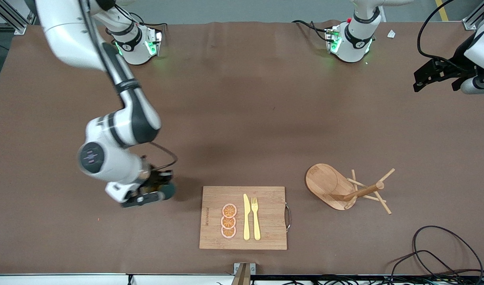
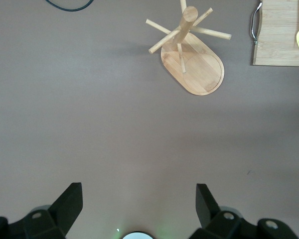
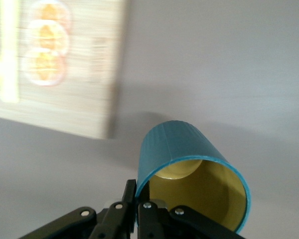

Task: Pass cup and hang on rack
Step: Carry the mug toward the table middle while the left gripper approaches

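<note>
The teal-green cup (image 1: 168, 191) with a yellow inside is in my right gripper (image 1: 157, 190), low over the table beside the cutting board, toward the right arm's end. In the right wrist view the fingers (image 3: 131, 191) pinch the wall of the cup (image 3: 184, 149) at its rim, one inside and one outside. The cup's handle is hidden. The bamboo rack (image 1: 329, 186) stands beside the board toward the left arm's end, and also shows in the left wrist view (image 2: 199, 69). My left gripper (image 1: 424, 79) is open and empty, high over the table at the left arm's end (image 2: 138, 194).
A rectangular cutting board (image 1: 265, 237) lies near the front edge with orange slices (image 1: 229, 221), a yellow knife (image 1: 246, 217) and a fork (image 1: 256, 219). Black cables (image 1: 440, 253) coil at the front corner toward the left arm's end.
</note>
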Controlling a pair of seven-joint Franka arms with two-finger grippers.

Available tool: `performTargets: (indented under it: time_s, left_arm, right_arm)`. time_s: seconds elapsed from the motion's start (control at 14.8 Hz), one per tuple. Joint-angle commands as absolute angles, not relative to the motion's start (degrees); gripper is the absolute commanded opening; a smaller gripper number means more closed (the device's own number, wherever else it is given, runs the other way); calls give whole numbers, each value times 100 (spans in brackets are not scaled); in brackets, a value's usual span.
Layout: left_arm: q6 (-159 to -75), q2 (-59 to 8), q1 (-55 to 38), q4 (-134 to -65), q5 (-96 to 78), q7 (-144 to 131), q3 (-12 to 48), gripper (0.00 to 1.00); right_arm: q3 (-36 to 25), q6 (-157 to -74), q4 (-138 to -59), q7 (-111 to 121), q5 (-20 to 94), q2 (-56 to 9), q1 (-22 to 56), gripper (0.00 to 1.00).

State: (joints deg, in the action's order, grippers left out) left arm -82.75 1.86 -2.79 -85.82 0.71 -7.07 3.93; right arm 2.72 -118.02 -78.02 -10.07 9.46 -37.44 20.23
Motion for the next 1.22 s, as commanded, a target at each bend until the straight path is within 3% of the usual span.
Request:
performTargets:
  time_s: [0.0,0.2,0.61,0.95,1.15]
  left_arm:
    - [-8191,158,-299,-8517,9,-765,404,100]
    - [-8235,123,-316,-8517,9,-765,413,100]
    - [-8262,-307,-369,-8446,0,-774,668,100]
    - [-8262,-518,-360,-8332,-359,-791,668,100]
    - [-8297,-580,-360,-8332,-448,-826,668,100]
  right_arm:
    - [193,-11795,-7349,-2263,1037,-3875,2862,0]
    - [211,-12022,-6743,-3223,1055,-4261,3531,0]
    - [369,-13612,-6118,-4401,1099,-5280,4481,0]
    - [352,-13729,-5836,-4762,1090,-5599,4913,0]
    - [308,-13851,-5853,-4913,1072,-5721,5054,6]
